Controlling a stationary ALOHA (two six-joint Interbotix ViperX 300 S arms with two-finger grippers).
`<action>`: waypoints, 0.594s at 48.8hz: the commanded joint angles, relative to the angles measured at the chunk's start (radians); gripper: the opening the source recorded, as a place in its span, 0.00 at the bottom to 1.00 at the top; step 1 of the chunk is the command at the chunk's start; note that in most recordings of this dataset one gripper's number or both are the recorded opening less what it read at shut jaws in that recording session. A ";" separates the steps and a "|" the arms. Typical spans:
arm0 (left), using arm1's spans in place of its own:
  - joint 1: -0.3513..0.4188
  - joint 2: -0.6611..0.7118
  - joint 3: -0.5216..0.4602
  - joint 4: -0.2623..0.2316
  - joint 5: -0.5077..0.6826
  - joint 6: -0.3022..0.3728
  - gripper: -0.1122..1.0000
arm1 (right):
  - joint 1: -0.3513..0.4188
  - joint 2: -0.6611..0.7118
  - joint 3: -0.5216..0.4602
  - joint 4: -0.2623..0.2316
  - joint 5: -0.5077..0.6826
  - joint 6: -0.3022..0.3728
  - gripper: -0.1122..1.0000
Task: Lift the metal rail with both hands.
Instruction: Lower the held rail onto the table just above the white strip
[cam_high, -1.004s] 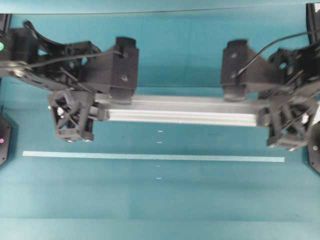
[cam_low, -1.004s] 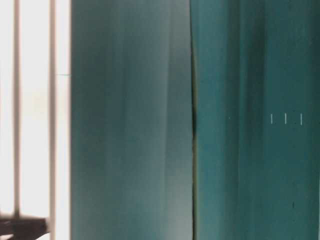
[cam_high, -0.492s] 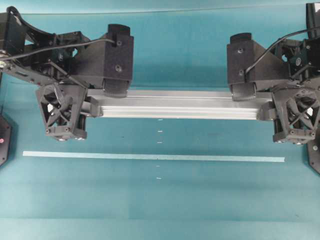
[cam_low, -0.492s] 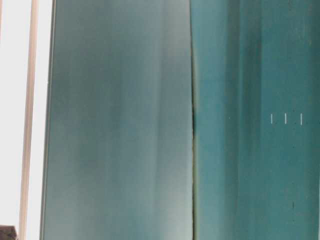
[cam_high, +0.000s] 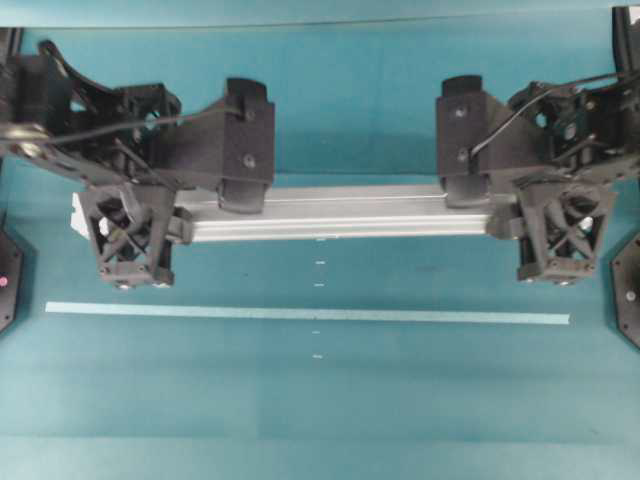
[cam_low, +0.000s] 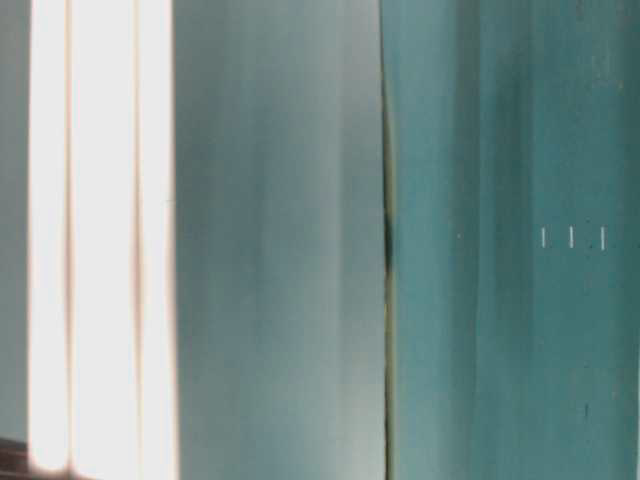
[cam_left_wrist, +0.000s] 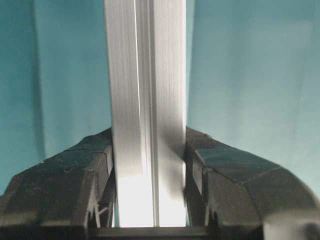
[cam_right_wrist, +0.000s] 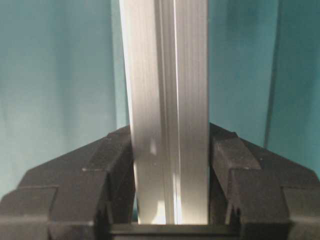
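Stretching from side to side across the upper middle of the overhead view, the metal rail (cam_high: 340, 212) is a long silver grooved bar lying level, parallel to the thin pale tape strip (cam_high: 307, 315) that lies flat on the teal table (cam_high: 320, 400) nearer the bottom of that view.

One black gripper sits at each end of the bar. The left gripper (cam_high: 128, 235) is clenched on the left end, and the right gripper (cam_high: 556, 232) is clenched on the right end. Each wrist view confirms the hold: the rail runs straight away from the camera, its long axis in line with the view, and the black fingers (cam_left_wrist: 95, 165) of the left gripper press against both long sides of the bar. The fingers (cam_right_wrist: 117, 160) of the right gripper do the same on their end.

The relation that matters most is the rail's length between the two grips. Both hands hold near opposite ends, so neither arm is nearer the middle, and the bar bridges the gap between them.

The rail appears to be held clear of the table, judging by the soft shadow band behind it, though the overhead view alone cannot settle how high. The table-level view shows only blurred bright bands and teal surfaces, so it adds nothing certain.

To stay level, both ends would likely need to rise together at the same rate.
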 joint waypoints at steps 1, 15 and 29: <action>-0.002 -0.026 0.046 0.000 -0.061 0.002 0.37 | 0.003 -0.002 0.031 0.000 -0.048 0.003 0.46; 0.014 -0.023 0.187 0.000 -0.178 0.011 0.37 | 0.025 0.032 0.196 0.028 -0.221 0.014 0.45; 0.015 0.006 0.299 0.000 -0.308 0.011 0.37 | 0.046 0.097 0.287 0.029 -0.390 0.012 0.46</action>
